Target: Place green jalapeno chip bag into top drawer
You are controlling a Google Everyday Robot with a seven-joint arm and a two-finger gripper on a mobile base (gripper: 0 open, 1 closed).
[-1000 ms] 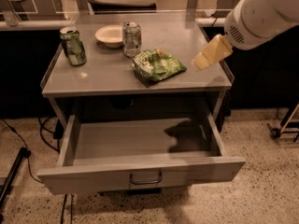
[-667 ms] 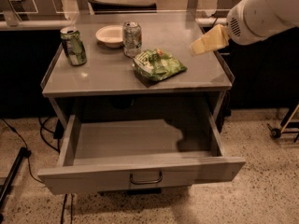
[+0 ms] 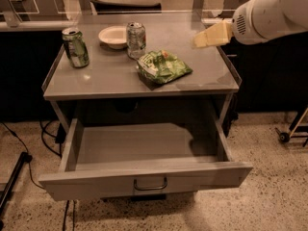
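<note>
The gripper has been drawn back from the right edge of the table and is now held farther back, over the table's right rear part. Whether it is spread or pressed together cannot be told. The chip bag is seen as 1 crinkled light-green foil packet with white and reddish print, laid flat near the table's front edge, right of centre. It lies left of and nearer than the gripper, apart from it. Just behind the bag, 1 silver can is stood upright. Below, the drawer is pulled out.
</note>
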